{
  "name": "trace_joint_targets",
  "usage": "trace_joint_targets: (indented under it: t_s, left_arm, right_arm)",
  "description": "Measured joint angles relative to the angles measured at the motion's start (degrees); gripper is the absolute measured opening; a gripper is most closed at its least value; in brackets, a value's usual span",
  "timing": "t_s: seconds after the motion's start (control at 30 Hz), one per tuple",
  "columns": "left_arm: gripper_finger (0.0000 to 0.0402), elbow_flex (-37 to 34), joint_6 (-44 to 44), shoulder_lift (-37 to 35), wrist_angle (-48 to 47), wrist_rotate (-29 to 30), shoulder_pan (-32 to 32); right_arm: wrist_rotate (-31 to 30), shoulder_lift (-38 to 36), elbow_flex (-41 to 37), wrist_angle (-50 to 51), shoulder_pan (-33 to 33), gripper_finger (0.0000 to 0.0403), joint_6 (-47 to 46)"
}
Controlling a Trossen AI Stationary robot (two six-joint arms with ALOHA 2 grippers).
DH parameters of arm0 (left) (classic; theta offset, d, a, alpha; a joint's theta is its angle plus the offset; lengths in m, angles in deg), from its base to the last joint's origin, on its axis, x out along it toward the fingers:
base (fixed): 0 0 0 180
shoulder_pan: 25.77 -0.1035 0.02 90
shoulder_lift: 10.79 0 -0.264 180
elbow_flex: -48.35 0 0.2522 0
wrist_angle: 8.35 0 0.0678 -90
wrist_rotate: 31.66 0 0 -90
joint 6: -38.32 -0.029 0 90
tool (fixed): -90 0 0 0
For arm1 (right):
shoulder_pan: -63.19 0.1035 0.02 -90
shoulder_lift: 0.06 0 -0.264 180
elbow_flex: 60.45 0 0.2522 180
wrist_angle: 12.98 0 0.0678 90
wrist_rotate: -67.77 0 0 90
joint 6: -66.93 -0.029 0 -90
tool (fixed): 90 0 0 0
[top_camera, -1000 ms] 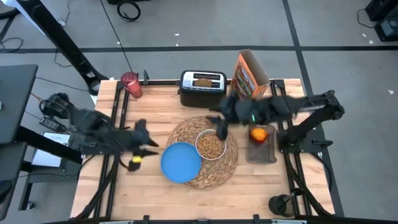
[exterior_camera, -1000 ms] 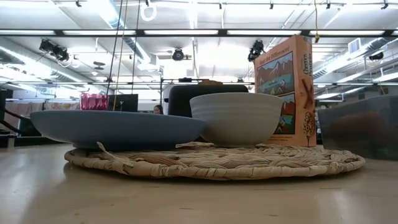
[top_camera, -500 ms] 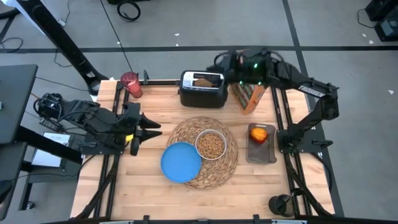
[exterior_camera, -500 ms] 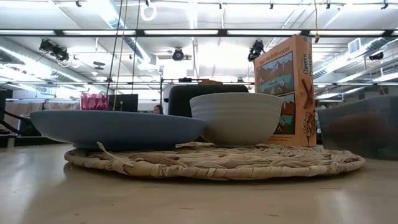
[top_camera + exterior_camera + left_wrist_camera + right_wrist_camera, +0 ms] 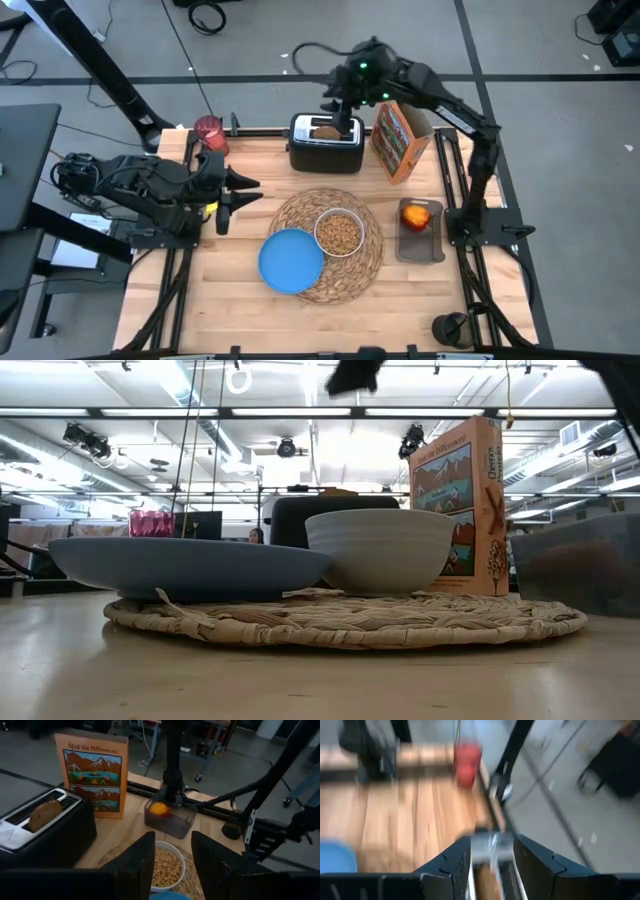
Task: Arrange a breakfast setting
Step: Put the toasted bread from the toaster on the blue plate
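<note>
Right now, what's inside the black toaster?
A brown toast slice stands in one slot of the toaster, with its top poking out. The lower part is hidden down in the slot. The other slot looks empty from the left wrist view.

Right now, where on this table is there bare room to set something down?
Bare wood lies in front of the straw placemat, along the near table edge, and between the pink cup and the blue plate. The back is crowded: toaster, cereal box, and the pink cup.
</note>
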Motion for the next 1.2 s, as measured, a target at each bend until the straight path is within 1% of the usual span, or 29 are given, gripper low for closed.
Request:
trace_joint_targets:
  t_s: [0.17,0.23,0.33,0.5,0.57,0.63,0.8,0.93,1.2]
  left_arm:
    - [0.0135,0.0,-1.09,0.02,-0.09,-0.23,-0.84]
    - [0.0135,0.0,-1.08,0.02,-0.11,-0.24,-1.52]
    - [0.0135,0.0,-1.21,0.02,-0.46,-0.24,-2.26]
    - [0.0135,0.0,-0.58,0.04,-1.92,-0.23,-2.23]
    - [0.0135,0.0,-0.32,0.04,-1.92,-0.22,-2.07]
    - [0.0135,0.0,-0.32,0.04,-1.96,-0.24,-2.05]
    - [0.0135,0.0,-0.52,0.04,-1.98,-1.11,-2.05]
    - [0.0135,0.0,-0.47,0.04,-2.07,-1.28,-2.05]
    - [0.0135,0.0,-0.12,0.04,-2.06,-1.49,-2.05]
  right_arm:
    - [0.64,5.27,0.33,9.48,-1.59,0.0158,2.59]
    - [0.61,6.95,0.33,10.42,-1.58,0.0162,3.42]
    - [0.09,9.54,0.35,11.05,-1.54,0.0181,4.58]
    - [-5.01,13.38,0.33,11.05,-1.64,0.0225,5.48]
    - [-5.7,14.15,0.35,11.22,-1.98,0.0235,5.65]
    - [-5.9,14.8,0.33,12.37,-2.46,0.0237,5.68]
    - [-6.94,15.66,0.33,13.71,-3.73,0.0221,5.9]
    - [-5.43,16.29,0.04,14.73,-4.6,0.0203,6.37]
    - [-2.32,16.82,-0.26,15.01,-4.29,0.016,6.97]
